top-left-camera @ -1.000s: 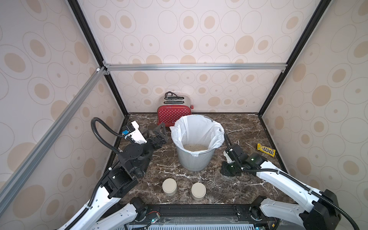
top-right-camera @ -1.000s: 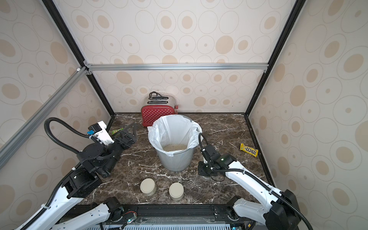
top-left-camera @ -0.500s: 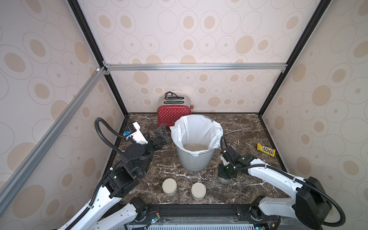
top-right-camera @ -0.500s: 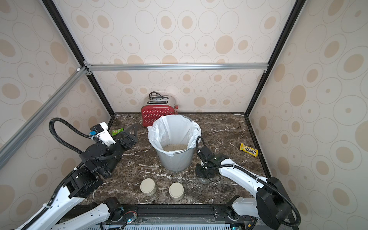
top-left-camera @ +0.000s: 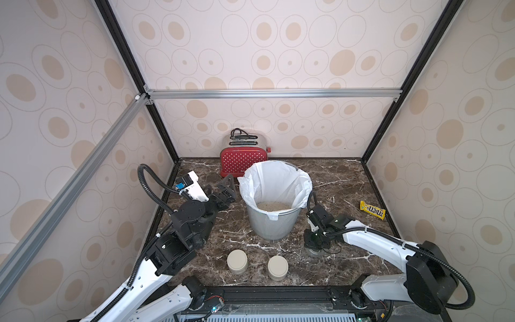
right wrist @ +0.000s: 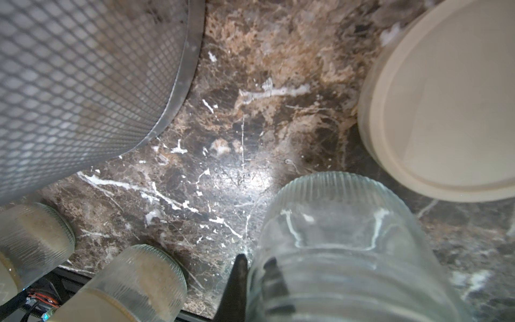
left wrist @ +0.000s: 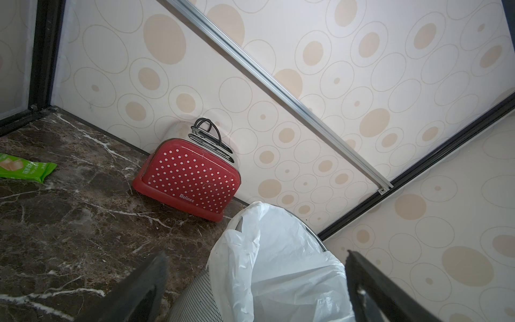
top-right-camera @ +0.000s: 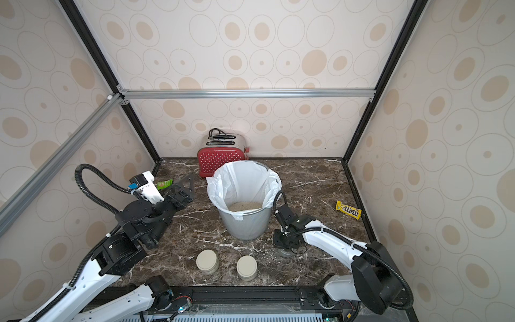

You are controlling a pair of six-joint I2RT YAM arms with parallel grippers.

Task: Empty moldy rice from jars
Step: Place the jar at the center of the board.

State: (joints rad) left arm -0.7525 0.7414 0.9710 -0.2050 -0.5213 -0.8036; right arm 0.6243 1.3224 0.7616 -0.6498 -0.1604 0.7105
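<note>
Up front, two lidded jars are sitting with rice inside, awaiting emptying. Behind them the right gripper is pinching the rim of an empty jar, likely parking it beside its lid. Farther back, moldy rice is lying in the bin; the left gripper is hovering open.

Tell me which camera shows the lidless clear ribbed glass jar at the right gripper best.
The right wrist view: the lidless clear ribbed glass jar fills the foreground, empty, its rim pinched by the right gripper. Both top views show only a glimpse of glass under that gripper. The left wrist view misses it.
</note>
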